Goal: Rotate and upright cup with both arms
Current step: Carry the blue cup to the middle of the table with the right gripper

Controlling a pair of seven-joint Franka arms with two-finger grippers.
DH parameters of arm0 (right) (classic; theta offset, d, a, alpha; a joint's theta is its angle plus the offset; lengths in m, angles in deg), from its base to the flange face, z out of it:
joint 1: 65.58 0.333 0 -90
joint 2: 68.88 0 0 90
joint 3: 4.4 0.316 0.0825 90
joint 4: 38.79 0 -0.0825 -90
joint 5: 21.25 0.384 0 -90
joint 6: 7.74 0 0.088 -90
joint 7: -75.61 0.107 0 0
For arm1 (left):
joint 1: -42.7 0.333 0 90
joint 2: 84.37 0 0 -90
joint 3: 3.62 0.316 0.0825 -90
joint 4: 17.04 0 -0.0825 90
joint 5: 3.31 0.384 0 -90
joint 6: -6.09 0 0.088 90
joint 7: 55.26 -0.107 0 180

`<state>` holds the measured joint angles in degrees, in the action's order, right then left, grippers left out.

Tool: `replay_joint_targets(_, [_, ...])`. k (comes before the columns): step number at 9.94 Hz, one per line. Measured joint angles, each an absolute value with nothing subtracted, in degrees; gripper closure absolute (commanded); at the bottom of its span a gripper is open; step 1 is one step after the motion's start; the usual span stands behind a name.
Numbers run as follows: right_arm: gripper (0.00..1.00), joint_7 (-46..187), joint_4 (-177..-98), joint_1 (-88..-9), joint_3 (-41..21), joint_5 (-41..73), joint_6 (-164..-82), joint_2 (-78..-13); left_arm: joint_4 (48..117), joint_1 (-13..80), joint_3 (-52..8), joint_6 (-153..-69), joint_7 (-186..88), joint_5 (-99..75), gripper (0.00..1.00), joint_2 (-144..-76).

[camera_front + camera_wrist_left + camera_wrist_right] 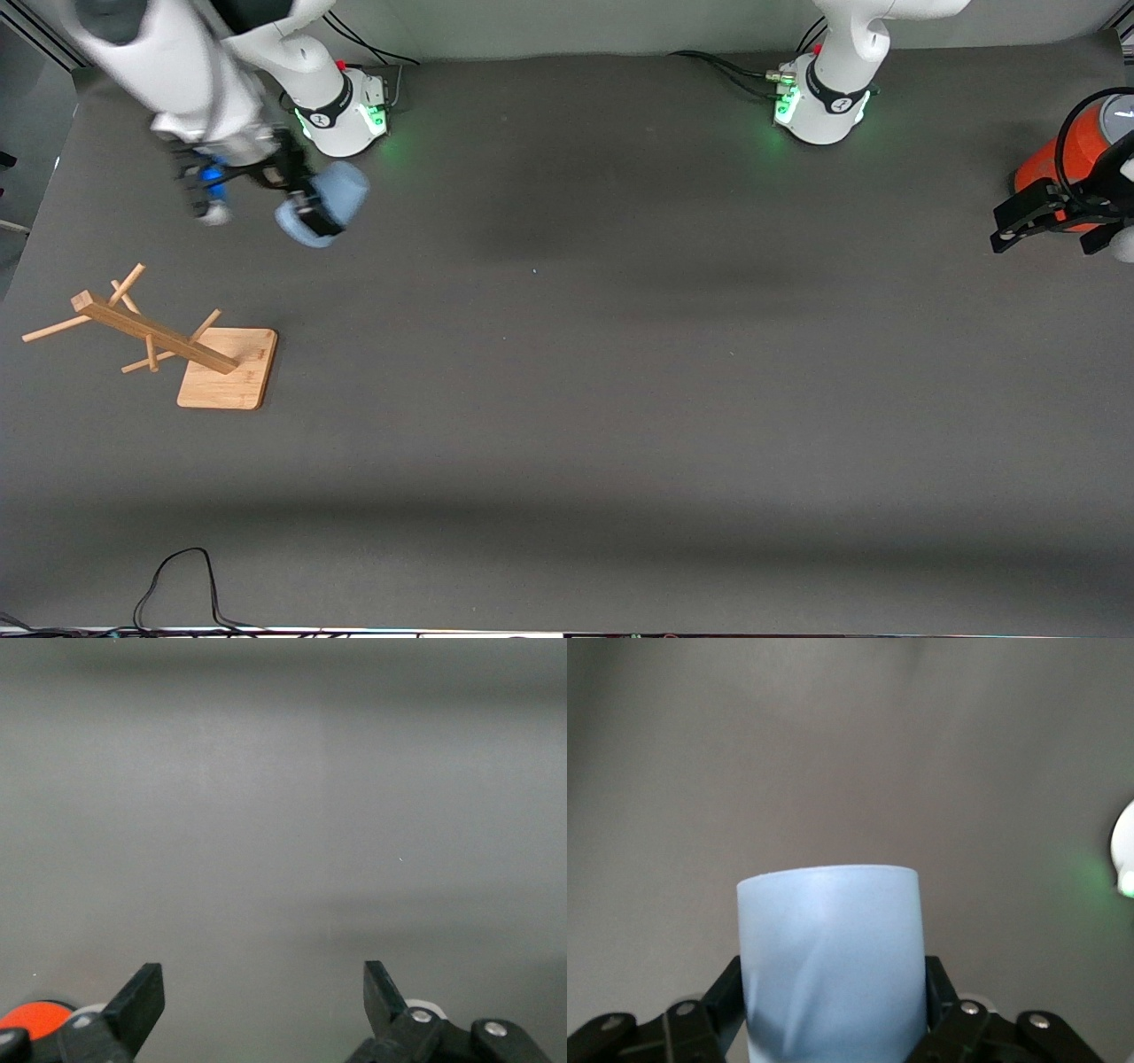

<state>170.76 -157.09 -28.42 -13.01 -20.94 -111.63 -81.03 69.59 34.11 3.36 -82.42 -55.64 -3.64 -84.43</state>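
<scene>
Nearest the front camera, along the lower edge of the dark grey table [620, 425], a black cable [177, 585] looped across the mat. Farther up, toward the right arm's end, stood a wooden mug rack [168, 341] on a square bamboo base, its post leaning and its pegs sticking out to the sides.

Above the table, between the rack and the right arm's green-lit base [350, 106], the right gripper [306, 208] hung in the air with its jaws clamped on the pale blue cup [323, 214]. The cup was held off the surface and tilted, lying roughly sideways across the fingers. In the right wrist view the cup [831, 961] filled the space between the two black fingers [722, 997], which pressed against its walls.

At the left arm's end of the table the left gripper [1054, 232] waited with its jaws spread wide and nothing between them; the left wrist view showed the fingertips [142, 997] well apart over bare mat. Just beside it stood an orange cylinder with a grey top [1076, 151]. Farthest from the camera sat the left arm's base [824, 106], lit green.
</scene>
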Motion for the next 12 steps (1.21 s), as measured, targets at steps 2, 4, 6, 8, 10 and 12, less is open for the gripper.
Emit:
replay_joint_targets(2, [0.57,183.41,-151.17,-21.86,-12.91,-20.64,-113.95,-72.68,69.6,34.15,3.4,-82.41,-55.64,-3.63,0.0,-84.45])
replay_joint_targets(4, [0.58,193.79,-142.57,-17.78,-12.92,-17.97,-115.42,-62.39,69.6,34.17,3.43,-82.41,-55.64,-3.6,0.0,-84.48])
replay_joint_targets(6, [0.59,203.83,-132.89,-14.41,-12.92,-17.37,-116.25,-51.05,69.61,34.22,3.53,-82.4,-55.64,-3.57,0.0,-84.59])
replay_joint_targets(8, [0.59,212.81,-124.45,-11.35,-12.91,-17.36,-117.89,-40.46,69.61,34.26,3.56,-82.43,-55.64,-3.54,0.0,-84.7])
replay_joint_targets(10, [0.59,220.33,-119.54,-8.66,-12.93,-17.38,-120.6,-32.19,69.61,34.34,3.62,-82.43,-55.64,-3.52,0.0,-84.95])
replay_joint_targets(12, [0.59,225.88,-115.78,-6.57,-12.97,-17.61,-122.06,-25.34,69.61,34.53,3.67,-82.42,-55.64,-3.24,0.0,-85.35])
